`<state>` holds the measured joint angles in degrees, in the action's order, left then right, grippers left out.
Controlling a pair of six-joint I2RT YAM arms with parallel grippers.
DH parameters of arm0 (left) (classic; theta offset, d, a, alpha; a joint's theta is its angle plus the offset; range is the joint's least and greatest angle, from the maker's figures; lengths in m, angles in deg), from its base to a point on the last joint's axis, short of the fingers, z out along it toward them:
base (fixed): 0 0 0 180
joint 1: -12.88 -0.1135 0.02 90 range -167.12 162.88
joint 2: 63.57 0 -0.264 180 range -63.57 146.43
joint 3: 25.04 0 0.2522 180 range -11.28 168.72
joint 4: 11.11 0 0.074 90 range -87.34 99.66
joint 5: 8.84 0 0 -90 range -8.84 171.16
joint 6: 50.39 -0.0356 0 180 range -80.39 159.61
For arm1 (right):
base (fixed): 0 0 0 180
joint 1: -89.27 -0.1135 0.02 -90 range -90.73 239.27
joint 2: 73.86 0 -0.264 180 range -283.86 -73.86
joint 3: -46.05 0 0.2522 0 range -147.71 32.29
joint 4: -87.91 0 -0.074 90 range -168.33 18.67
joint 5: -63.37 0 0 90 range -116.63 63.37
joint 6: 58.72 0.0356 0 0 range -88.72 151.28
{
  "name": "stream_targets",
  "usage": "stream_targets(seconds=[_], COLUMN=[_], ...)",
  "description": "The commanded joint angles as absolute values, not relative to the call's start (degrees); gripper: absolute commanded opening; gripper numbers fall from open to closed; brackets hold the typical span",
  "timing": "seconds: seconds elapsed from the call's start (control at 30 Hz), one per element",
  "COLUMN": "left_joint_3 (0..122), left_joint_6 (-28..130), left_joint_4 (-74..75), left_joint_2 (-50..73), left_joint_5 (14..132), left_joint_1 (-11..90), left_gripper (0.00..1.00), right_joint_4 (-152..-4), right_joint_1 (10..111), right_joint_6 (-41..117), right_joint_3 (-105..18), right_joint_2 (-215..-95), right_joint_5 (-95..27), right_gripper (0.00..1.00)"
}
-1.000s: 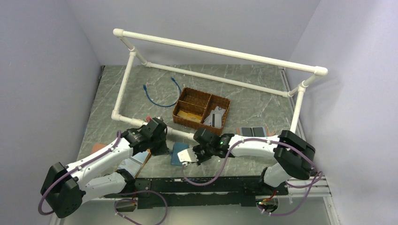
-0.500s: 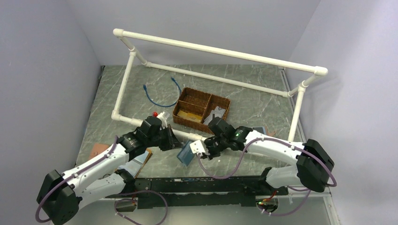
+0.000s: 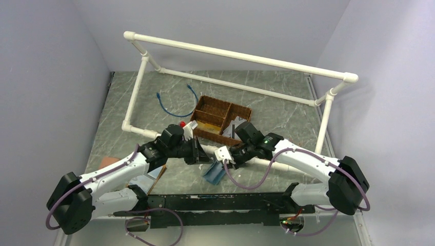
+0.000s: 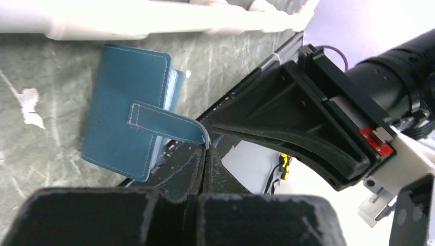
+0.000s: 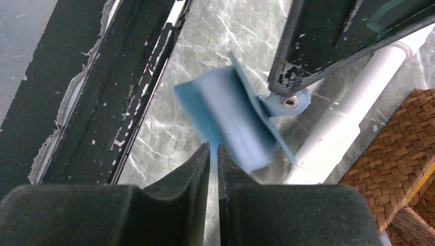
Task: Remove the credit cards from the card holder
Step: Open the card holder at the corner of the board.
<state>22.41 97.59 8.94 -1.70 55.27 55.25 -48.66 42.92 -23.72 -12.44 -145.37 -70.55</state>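
Card holder (image 4: 128, 110) sits left of centre in my left wrist view, slate-blue, folded shut, low over the table (image 4: 46, 66) just under the white pipe (image 4: 154, 20). I can't tell if it has lifted clear. My left tool (image 4: 206, 148) is clenched on the tip of its strap tab (image 4: 164, 122), so the flap is pulled out from the cover. My right tool (image 5: 213, 154) hangs just below the blurred holder at the centre of its own view, fingers parted only a crack and nothing between them. No credit cards showing anywhere on it, none pulled out. I'd call this early: strap undone at best, with the holder to open and every card to draw.
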Motion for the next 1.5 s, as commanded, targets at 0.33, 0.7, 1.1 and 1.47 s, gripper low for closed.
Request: stream_targets(seconds=[0.33, 0.7, 1.1, 1.47], left_joint_3=[23.0, 19.7, 16.6, 18.5], left_joint_6=[98.7, 96.2, 99.5, 96.4], left_joint_4=[20.9, 39.3, 45.7, 43.7], left_joint_2=[-5.2, -11.4, -9.4, -10.1], left_joint_5=[64.7, 80.6, 81.9, 80.3], left_joint_1=[55.9, 53.0, 52.7, 52.7], left_gripper=[0.0, 0.0, 0.0, 0.0], right_joint_4=[-52.1, -53.3, -58.3, -62.3], right_joint_1=[40.3, 34.9, 34.3, 32.4], right_joint_6=[-24.2, -25.6, -22.5, -15.8], right_joint_3=[-10.8, -11.2, -10.4, -12.2], right_joint_2=[-146.8, -152.7, -155.5, -156.7], right_joint_5=[-72.5, -62.4, -56.7, -55.3], right_gripper=[0.12, 0.17, 0.23, 0.21])
